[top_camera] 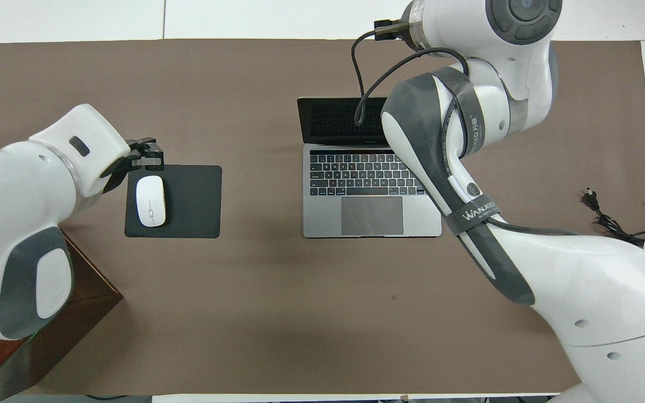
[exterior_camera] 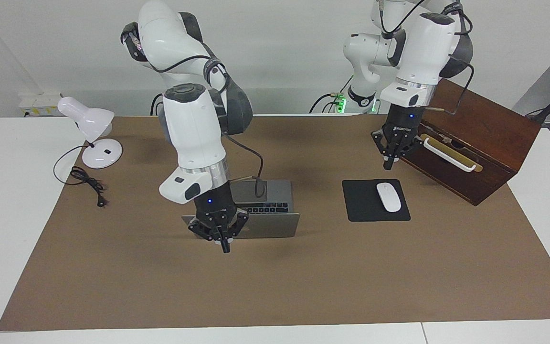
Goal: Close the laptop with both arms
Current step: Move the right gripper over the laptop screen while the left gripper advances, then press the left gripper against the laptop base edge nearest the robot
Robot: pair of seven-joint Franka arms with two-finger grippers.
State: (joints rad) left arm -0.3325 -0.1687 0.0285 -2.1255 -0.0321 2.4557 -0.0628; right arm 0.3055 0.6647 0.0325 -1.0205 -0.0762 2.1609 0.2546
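The silver-grey laptop point(exterior_camera: 275, 225) point(top_camera: 373, 215) stands open in the middle of the brown mat, with its lid upright and its dark screen facing the robots. My right gripper point(exterior_camera: 226, 247) is shut and empty. It hangs high beyond the outer face of the lid, at the corner toward the right arm's end. In the overhead view the right arm covers that corner and part of its gripper shows beyond the lid. My left gripper point(exterior_camera: 388, 165) point(top_camera: 152, 154) is shut and empty, in the air over the edge of the mouse pad, beside the wooden box.
A white mouse point(exterior_camera: 388, 197) lies on a black mouse pad point(exterior_camera: 363, 208) between the laptop and a dark wooden box point(exterior_camera: 490, 129) with a white handle point(exterior_camera: 449, 154). A white desk lamp point(exterior_camera: 91, 119) and its loose cord point(exterior_camera: 86, 184) sit at the right arm's end.
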